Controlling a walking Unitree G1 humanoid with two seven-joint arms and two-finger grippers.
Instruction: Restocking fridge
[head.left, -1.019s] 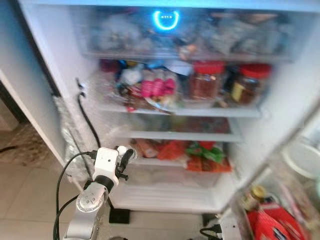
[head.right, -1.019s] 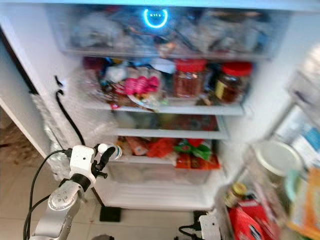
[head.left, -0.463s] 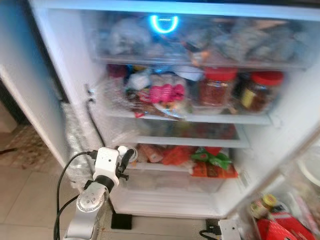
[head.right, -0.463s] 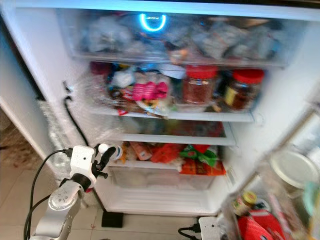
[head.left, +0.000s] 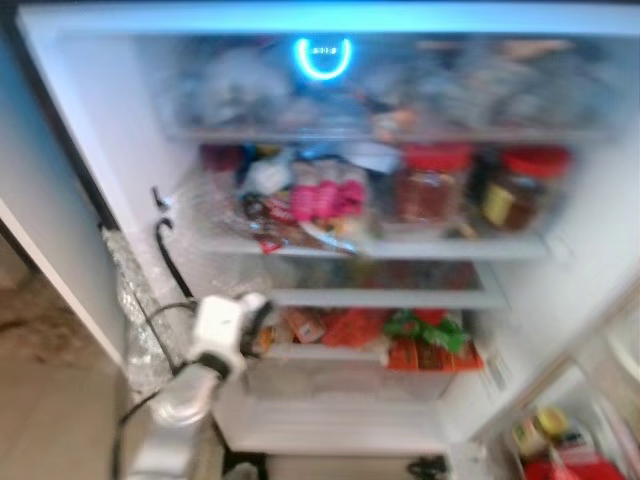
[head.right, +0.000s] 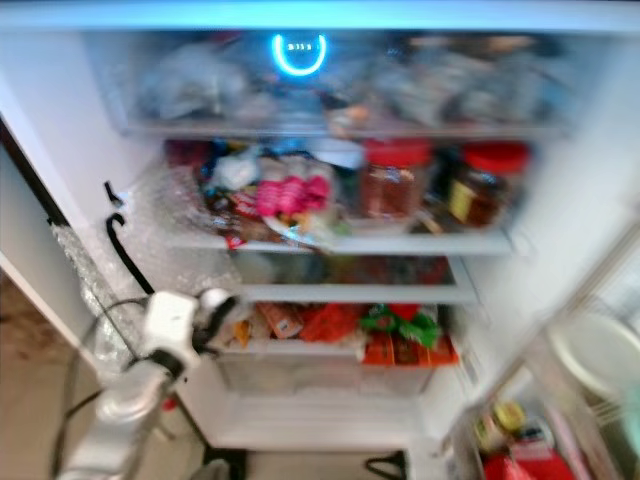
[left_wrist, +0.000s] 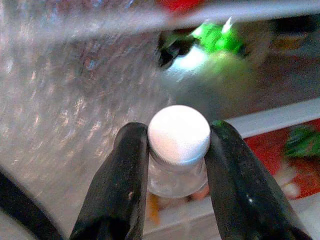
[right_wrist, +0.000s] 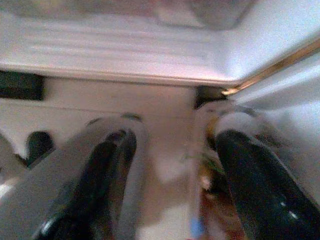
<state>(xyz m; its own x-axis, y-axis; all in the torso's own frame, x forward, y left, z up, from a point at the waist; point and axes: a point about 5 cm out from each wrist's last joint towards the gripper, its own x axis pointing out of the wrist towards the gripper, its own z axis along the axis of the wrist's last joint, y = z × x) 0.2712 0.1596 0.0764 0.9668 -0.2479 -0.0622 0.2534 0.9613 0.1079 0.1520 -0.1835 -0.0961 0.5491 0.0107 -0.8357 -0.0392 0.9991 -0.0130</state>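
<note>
The fridge (head.left: 120, 180) stands open before me, its shelves packed. My left gripper (head.left: 252, 312) is at the left end of the lower shelf (head.left: 380, 352), shut on a small clear bottle with a white cap (left_wrist: 179, 131). In the left wrist view both black fingers (left_wrist: 127, 170) press the bottle's neck just under the cap. Orange and green packets (head.left: 430, 335) lie on that shelf behind it. My right gripper (right_wrist: 172, 150) hangs low by the fridge's bottom edge, open, with floor showing between its fingers.
Two red-lidded jars (head.left: 430, 185) and pink packets (head.left: 325, 195) fill the middle shelf. A black cable (head.left: 170, 260) and bubble wrap (head.left: 135, 300) run down the left inner wall. The door shelf (head.left: 560, 440) with bottles juts out at lower right.
The whole picture has shifted and blurred, so the camera moved. My left gripper keeps its hold on the bottle at the lower shelf's left end.
</note>
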